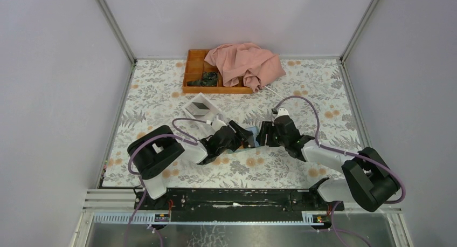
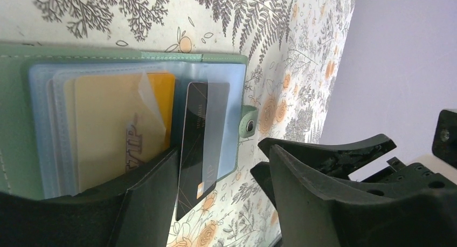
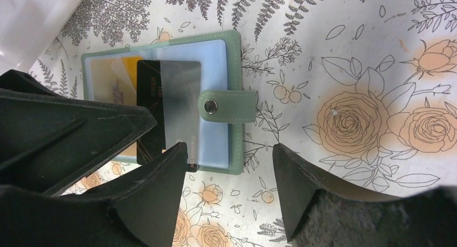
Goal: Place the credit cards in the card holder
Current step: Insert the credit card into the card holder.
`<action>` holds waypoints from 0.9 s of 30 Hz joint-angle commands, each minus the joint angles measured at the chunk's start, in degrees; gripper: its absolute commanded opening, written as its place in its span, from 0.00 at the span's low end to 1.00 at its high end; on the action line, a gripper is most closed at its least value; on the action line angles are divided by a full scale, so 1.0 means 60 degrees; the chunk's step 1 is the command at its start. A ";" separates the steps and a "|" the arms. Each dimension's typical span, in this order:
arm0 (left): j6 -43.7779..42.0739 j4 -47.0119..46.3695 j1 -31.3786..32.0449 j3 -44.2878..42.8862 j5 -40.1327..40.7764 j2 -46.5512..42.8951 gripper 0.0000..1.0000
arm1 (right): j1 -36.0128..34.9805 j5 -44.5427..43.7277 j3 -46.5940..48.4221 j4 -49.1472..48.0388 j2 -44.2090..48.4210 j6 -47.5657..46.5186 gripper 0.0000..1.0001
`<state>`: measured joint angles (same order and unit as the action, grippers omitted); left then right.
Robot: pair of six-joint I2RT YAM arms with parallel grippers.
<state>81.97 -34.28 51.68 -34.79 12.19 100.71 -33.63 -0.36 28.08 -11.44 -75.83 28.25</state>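
Lilac walls (image 1: 54,69) — floral tabletop (image 1: 323,96), perhaps cloth.

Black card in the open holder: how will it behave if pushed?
Black card looks thin, flat, stiff: probably slides rather than bends. Glossy clear sleeve over it is likely slippery. The card holder lies flat, so it may shift too.

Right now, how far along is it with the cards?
Done: a yellow card sits sleeved in the open card holder. In hand: nothing gripped; left gripper and right gripper stand open by the black card, only partly sleeved, one end out. Left: pushing it home; something grey in the white box may be another card.
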 commanded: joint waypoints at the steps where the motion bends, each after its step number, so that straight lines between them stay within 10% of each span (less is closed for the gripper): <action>1: 0.0418 0.0455 0.0088 0.0201 -0.0695 0.0506 0.68 | -0.0068 0.0317 -0.0319 -0.0767 0.0543 0.0082 0.68; 27: 0.1264 -0.0501 0.0076 0.0231 -0.1353 0.1431 0.69 | -0.1855 -0.1882 0.0242 -0.0524 -0.0407 -0.0496 0.75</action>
<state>90.11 -43.40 51.57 -34.79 6.68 106.00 -43.29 -7.18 26.85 -14.31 -77.38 26.22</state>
